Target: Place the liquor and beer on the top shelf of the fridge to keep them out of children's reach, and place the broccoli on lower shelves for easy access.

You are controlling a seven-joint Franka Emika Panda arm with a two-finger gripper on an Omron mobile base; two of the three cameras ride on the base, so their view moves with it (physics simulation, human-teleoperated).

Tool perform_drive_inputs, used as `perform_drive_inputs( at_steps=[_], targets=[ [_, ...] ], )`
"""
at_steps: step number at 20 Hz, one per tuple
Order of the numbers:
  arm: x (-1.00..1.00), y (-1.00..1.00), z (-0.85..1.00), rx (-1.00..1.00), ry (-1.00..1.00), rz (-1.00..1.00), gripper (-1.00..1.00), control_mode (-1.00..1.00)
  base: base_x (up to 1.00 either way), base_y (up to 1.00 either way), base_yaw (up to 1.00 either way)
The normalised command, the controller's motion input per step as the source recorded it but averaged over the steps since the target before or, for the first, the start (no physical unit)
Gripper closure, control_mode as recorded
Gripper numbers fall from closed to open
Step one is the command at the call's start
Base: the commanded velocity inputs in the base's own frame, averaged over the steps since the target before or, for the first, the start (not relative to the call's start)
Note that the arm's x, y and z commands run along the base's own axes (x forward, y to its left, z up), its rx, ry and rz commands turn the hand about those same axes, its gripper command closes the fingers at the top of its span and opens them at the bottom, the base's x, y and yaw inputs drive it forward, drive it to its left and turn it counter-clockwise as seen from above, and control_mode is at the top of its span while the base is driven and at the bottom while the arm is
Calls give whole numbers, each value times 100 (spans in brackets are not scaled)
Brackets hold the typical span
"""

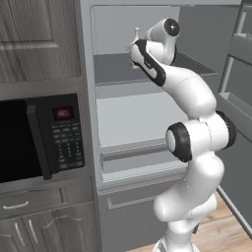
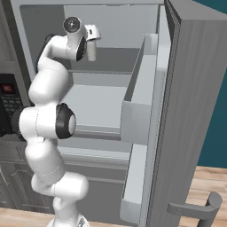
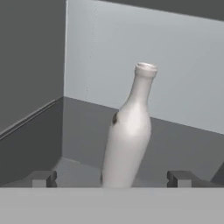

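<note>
Fingers [image 3: 43,178] spread wide, one dark tip each side of the liquor [image 3: 127,135] in the hand view, neither tip touching it. Gripper [image 3: 113,178] holds nothing.

Liquor: pale bottle, standing on the top shelf [image 3: 83,127], dark grey board. It leans slightly in the hand view, though that camera rolls with the hand, so true tilt can't be called. Open mouth at the top, small dark spot on the shoulder. Base hidden at the bottom of that view. Pale back wall of the fridge [image 1: 88,98] behind it, darker side wall to one side.

Left base view: arm reaches up into the fridge at top-shelf level, wrist in front of the bottle; only a sliver of pale neck [image 1: 136,35] shows beside the hand. Right base view: hand [image 2: 91,37] is up in the same compartment, pale bottle body [image 2: 91,52] just to the right of it.

Lower shelves [image 1: 133,115]: whitish boards with grey front rims, beneath the dark one. Fridge door [image 2: 195,111] swung open on the right, door racks [image 2: 142,88] facing in. Black microwave [image 1: 39,138] in the cabinet left of the fridge, red display lit. Wood floor at the bottom.
</note>
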Motion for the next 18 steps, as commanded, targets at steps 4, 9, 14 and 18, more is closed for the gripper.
perform_drive_inputs(
  at_steps=[4,9,14,18],
  targets=[
    [-78,-8,-57,0,-7,0,-100,-100,0,0,0],
    [-98,-26,-7,0,-1,0,-100,-100,0,0,0],
    [-100,-35,1,0,14,0,-100,-100,0,0,0],
    [-96,-19,0,-1,26,0,-100,-100,0,0,0]
  ],
)
